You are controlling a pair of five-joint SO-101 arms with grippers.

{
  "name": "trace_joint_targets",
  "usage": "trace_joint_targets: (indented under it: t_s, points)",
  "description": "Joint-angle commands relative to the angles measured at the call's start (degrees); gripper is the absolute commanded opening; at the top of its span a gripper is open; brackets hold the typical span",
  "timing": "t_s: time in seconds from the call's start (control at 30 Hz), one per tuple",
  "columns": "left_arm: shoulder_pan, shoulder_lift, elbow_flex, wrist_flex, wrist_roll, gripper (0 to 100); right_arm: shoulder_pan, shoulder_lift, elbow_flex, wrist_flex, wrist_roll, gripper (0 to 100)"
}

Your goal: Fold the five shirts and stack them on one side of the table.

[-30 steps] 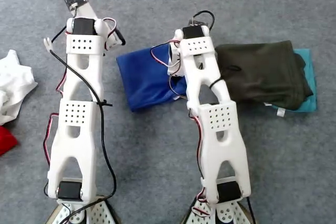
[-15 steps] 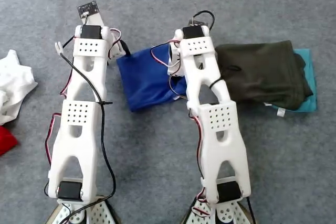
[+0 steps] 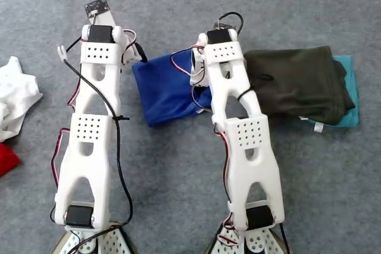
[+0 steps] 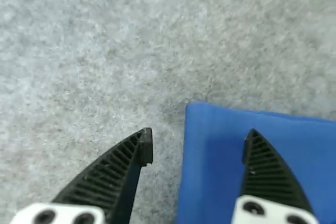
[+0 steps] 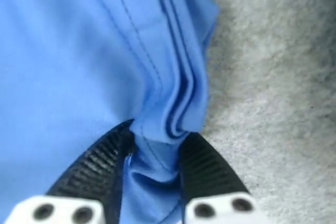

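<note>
A grey felt-covered desk (image 3: pixel 178 171) is seen from above, with two white robot arms reaching away from its near edge, side by side. Between their far ends lies a blue shirt (image 3: pixel 164 90), folded into a rough rectangle.

The right gripper (image 5: pixel 157 136) is pinching a bunched fold at one edge of this shirt. Its two black ribbed fingers (image 5: pixel 100 161) are pressed onto the cloth, and stitched seams run away from the grip. The left gripper (image 4: pixel 199 139) is spread wide at the shirt's opposite edge, near a corner. One of its tips is over the blue cloth and the other over bare grey felt, with the shirt's straight edge running between them. Whether those tips touch the cloth or the desk cannot be told.

On the other side of the right arm from the blue shirt is a folded dark green shirt (image 3: pixel 297 84). It lies on top of a teal shirt (image 3: pixel 350 90), of which a strip shows along the outer side. Whether the dark green shirt touches the blue one cannot be told, as the right arm covers that spot.

At the left edge of the desk, well apart from this stack, a white shirt (image 3: pixel 16 96) lies crumpled and unfolded. Nearer the arms' bases, a bit of red cloth (image 3: pixel 5 160) shows at the same edge.
</note>
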State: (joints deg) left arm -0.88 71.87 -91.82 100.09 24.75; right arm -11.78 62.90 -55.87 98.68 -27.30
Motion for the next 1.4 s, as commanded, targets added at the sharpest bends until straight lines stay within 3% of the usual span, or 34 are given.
trace_joint_targets:
  t_s: [0.0,0.2,0.57,0.9,1.37]
  points:
    - [0.8,-3.2,-1.3,-0.8,-1.9,29,0.0,2.9,0.7,-0.2,0.4,1.5]
    - [1.3,-0.9,5.1,-6.6,-1.9,29,0.0,2.9,0.7,-0.2,0.4,1.5]
    - [1.6,1.7,6.9,-8.1,-1.6,28,0.0,2.9,0.7,-0.2,0.4,1.5]
    - [2.2,1.9,7.0,-12.9,-1.1,7,0.0,2.9,0.7,-0.2,0.4,1.5]
    - [3.1,1.3,5.1,-17.6,-2.1,3,0.0,-0.6,-3.0,2.3,2.2,1.5]
